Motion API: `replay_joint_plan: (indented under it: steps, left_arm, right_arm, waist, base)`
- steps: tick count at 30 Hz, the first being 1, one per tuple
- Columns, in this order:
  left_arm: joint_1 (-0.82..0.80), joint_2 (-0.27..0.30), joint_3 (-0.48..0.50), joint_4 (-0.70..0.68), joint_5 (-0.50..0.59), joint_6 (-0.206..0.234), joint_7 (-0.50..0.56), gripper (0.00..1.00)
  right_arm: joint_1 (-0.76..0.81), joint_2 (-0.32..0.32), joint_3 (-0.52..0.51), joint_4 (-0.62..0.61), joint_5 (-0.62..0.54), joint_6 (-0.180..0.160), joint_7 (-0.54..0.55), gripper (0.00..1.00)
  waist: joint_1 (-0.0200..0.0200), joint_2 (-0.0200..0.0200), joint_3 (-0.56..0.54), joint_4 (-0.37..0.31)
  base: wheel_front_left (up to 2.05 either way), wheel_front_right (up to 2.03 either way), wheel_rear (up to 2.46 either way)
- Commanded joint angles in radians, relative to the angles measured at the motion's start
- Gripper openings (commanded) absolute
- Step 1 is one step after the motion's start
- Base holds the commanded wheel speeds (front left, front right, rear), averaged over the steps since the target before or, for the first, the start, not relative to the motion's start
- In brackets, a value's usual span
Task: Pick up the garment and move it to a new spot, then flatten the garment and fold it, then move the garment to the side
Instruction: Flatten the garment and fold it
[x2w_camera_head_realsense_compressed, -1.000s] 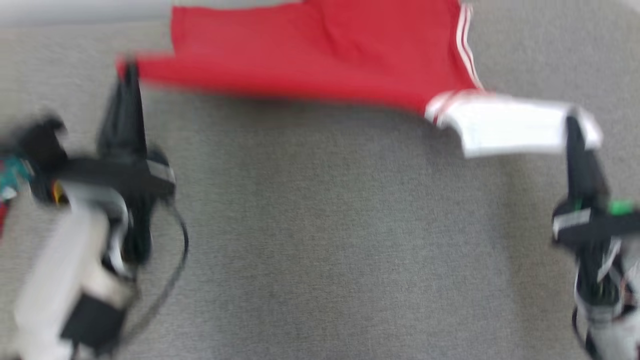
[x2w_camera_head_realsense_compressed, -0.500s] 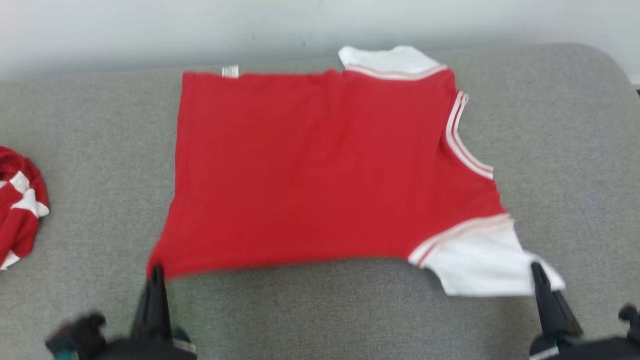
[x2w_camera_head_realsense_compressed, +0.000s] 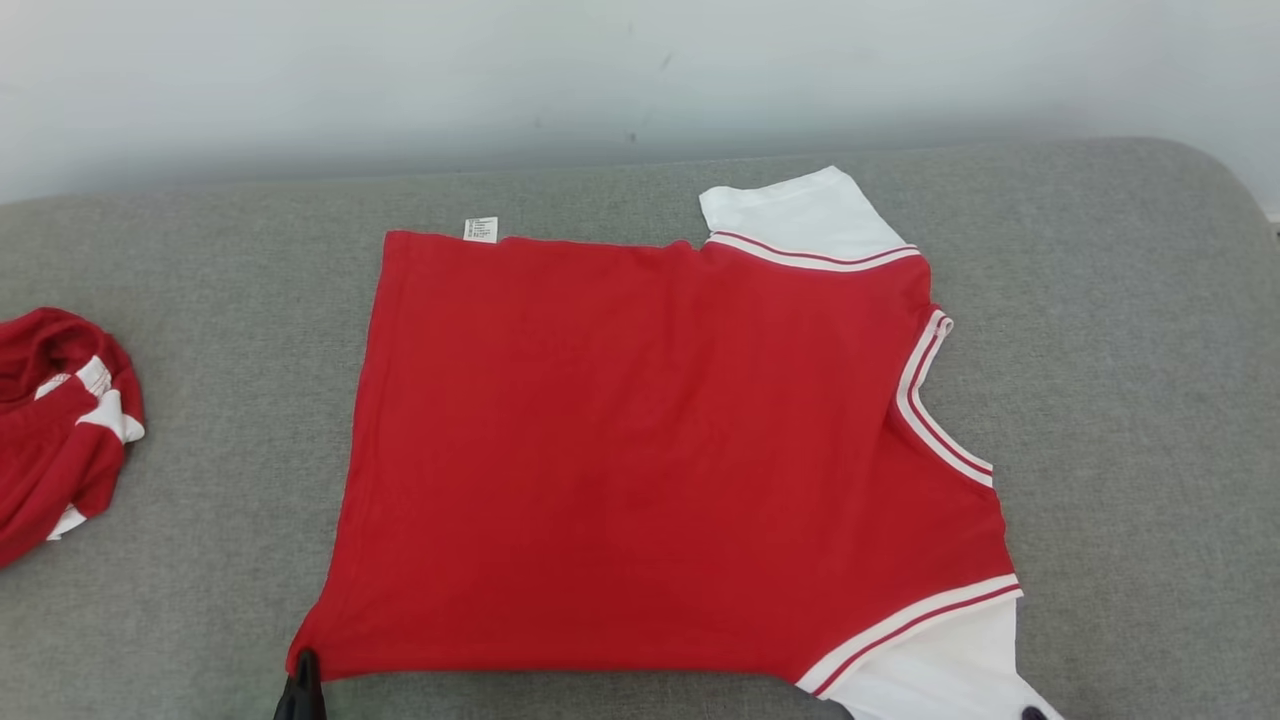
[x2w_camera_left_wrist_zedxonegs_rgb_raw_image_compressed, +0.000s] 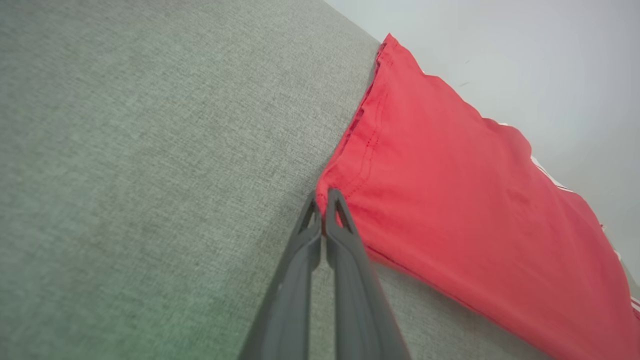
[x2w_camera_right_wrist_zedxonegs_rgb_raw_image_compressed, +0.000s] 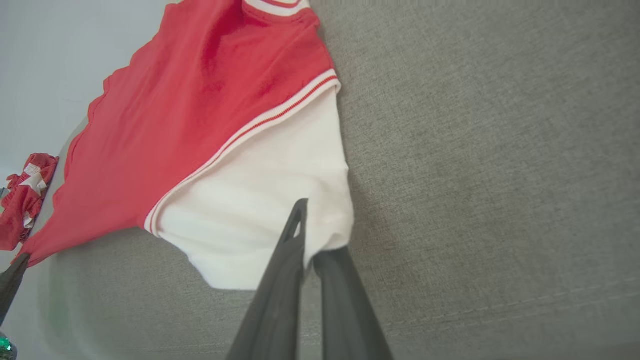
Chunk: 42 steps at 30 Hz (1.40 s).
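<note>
You have the garment (x2w_camera_head_realsense_compressed: 650, 460) spread nearly flat in the middle of the grey cushion (x2w_camera_head_realsense_compressed: 200, 600), red body up, its neckline trim facing 3 o'clock in the head view. One white sleeve (x2w_camera_head_realsense_compressed: 800, 215) lies at the garment's 1 o'clock near the pale wall (x2w_camera_head_realsense_compressed: 600, 70), and a small white label (x2w_camera_head_realsense_compressed: 481, 229) sticks out of the far edge at 11 o'clock.

Your left gripper (x2w_camera_left_wrist_zedxonegs_rgb_raw_image_compressed: 324, 200) sits at the garment's 7 o'clock corner. Its two dark fingers are pressed together with no gap, pinching the red hem corner, and the cloth draws to a point where they hold it.

Your right gripper (x2w_camera_right_wrist_zedxonegs_rgb_raw_image_compressed: 312, 230) is at 5 o'clock on the near white sleeve (x2w_camera_right_wrist_zedxonegs_rgb_raw_image_compressed: 260, 210). It is clamped tight as well: one finger lies on top of the white cloth and the other runs underneath, so the sleeve's edge is caught between them.

Well apart at 9 o'clock, a second red-and-white garment (x2w_camera_head_realsense_compressed: 60, 430) lies bunched in a heap at the cushion's left edge, touching neither gripper.
</note>
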<state>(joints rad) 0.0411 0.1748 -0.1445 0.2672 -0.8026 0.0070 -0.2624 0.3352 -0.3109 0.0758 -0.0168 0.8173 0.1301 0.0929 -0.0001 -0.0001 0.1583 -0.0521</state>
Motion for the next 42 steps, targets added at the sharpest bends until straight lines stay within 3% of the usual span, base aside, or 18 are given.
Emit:
replay_joint_plan:
  steps: [1, 10, 17, 27, 36, 37, 38, 39, 42]
  left_arm:
    - [0.011, -0.002, 0.014, 0.005, 0.011, -0.004, -0.003, 0.0]
    - [-0.048, 0.014, 0.009, 0.011, 0.054, -0.028, -0.003, 0.0]
    - [-0.192, 0.041, -0.032, 0.02, 0.092, -0.047, 0.051, 0.0]
    - [-0.412, 0.062, -0.065, 0.191, 0.102, -0.068, 0.142, 0.0]
    - [-0.558, 0.053, -0.103, 0.4, 0.113, -0.099, 0.139, 0.0]
    - [-0.566, 0.05, -0.108, 0.418, 0.117, -0.103, 0.132, 0.0]
    - [-0.573, 0.047, -0.112, 0.431, 0.123, -0.103, 0.118, 0.48]
    - [-0.579, 0.043, -0.115, 0.443, 0.124, -0.107, 0.103, 0.97]
    - [-0.58, 0.039, -0.12, 0.481, 0.12, -0.114, 0.073, 1.0]
  right_arm:
    - [0.003, 0.013, -0.011, -0.019, -0.01, 0.002, 0.01, 0.0]
    - [-0.08, 0.071, -0.086, -0.098, 0.012, 0.002, 0.01, 0.0]
    - [-0.242, 0.054, -0.115, -0.064, -0.026, 0.002, 0.097, 0.0]
    - [-0.528, 0.049, -0.043, 0.17, -0.104, 0.002, 0.154, 0.0]
    - [-0.726, 0.054, 0.047, 0.432, -0.123, 0.002, 0.064, 0.0]
    - [-0.735, 0.052, 0.058, 0.451, -0.123, 0.002, 0.049, 0.19]
    - [-0.741, 0.051, 0.068, 0.467, -0.12, 0.002, 0.03, 0.75]
    - [-0.743, 0.049, 0.075, 0.48, -0.114, 0.002, 0.011, 1.0]
    - [-0.731, 0.033, 0.107, 0.502, -0.113, 0.002, -0.057, 1.0]
  waist:
    - [0.0001, 0.0001, 0.004, -0.009]
    - [0.0001, 0.0001, -0.001, -0.017]
    - [0.0001, 0.0001, 0.01, -0.009]
    - [0.0001, 0.0001, 0.035, -0.02]
    - [0.0001, 0.0001, 0.052, -0.029]
    - [0.0001, 0.0001, 0.05, -0.028]
    - [0.0001, 0.0001, 0.048, -0.027]
    - [0.0001, 0.0001, 0.043, -0.026]
    - [0.0001, 0.0001, 0.029, -0.024]
  base:
    - [0.0, 0.0, 0.0]
    - [0.0, 0.0, 0.0]
    - [0.0, 0.0, 0.0]
    - [0.0, 0.0, 0.0]
    - [0.0, 0.0, 0.0]
    - [0.0, 0.0, 0.0]
    - [0.0, 0.0, 0.0]
    - [0.0, 0.0, 0.0]
    - [0.0, 0.0, 0.0]
